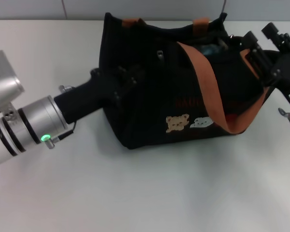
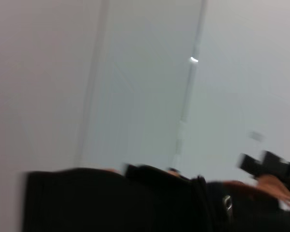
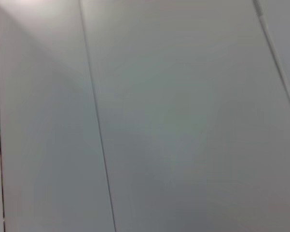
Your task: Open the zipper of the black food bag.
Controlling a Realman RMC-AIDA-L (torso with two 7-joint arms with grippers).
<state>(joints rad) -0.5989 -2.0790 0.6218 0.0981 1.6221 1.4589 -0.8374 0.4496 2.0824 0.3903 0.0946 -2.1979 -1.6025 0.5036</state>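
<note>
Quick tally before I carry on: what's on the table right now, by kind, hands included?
Black food bag: 1
Orange handles on it: 2, one draped over the front, one at the back rim
Patches on the bag's front: 2, a tan bear and a white cloud
Robot hands: 2, left hand and right hand, at the bag's opposite ends
Total: 7

Support surface: a white table, plain and matte. Resting directly on it, toward the far side, is the black food bag, upright on its base, one orange strap draped down its front
</note>
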